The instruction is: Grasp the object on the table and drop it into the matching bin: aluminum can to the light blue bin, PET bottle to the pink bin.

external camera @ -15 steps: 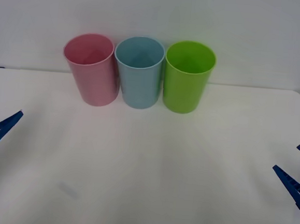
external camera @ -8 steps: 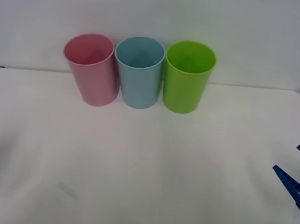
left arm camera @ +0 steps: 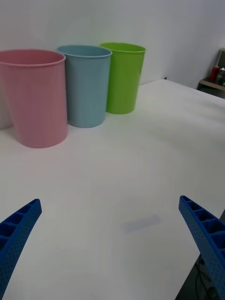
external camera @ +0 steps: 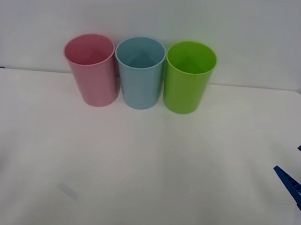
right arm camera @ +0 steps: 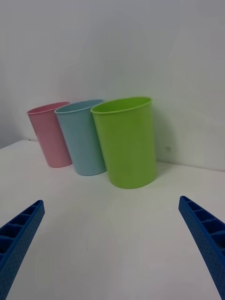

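Three bins in a row at table's far edge: pink bin left, light blue bin middle, green bin right, sides nearly touching.

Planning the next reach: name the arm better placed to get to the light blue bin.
Right, probably. The right gripper hangs open over the table near its right edge, partway toward the light blue bin; the left gripper, also open, sits at the near left corner, farther back.

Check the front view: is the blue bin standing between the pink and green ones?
Yes, the light blue bin stands in the row's middle, pink bin on one side, green bin on the other.
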Tool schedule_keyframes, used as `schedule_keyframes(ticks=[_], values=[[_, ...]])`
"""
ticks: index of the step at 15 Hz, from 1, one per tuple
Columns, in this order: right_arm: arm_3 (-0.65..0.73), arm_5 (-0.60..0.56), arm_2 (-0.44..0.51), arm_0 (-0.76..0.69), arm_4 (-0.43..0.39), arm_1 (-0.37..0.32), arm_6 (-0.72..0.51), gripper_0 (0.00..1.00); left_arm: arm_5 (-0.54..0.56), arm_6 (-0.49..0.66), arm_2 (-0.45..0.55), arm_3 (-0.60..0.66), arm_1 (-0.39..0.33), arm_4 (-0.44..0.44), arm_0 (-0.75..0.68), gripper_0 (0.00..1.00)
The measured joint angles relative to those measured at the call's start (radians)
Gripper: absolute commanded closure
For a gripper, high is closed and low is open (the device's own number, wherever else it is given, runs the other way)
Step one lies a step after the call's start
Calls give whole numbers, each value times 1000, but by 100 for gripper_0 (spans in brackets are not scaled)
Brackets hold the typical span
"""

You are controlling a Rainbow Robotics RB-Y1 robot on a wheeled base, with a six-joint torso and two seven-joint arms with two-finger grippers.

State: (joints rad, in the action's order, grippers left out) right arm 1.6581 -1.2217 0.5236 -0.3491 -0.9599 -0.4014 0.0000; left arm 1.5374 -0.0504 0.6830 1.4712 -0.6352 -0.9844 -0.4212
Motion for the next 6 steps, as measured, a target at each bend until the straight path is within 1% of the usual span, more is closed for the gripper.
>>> schedule_keyframes(ticks=[2,6], values=[[0,0,0,0,0,0,0,0,1,1,-20,0,0,22,-4,0],[0,0,0,0,0,0,0,0,1,3,-42,0,0,25,4,0]])
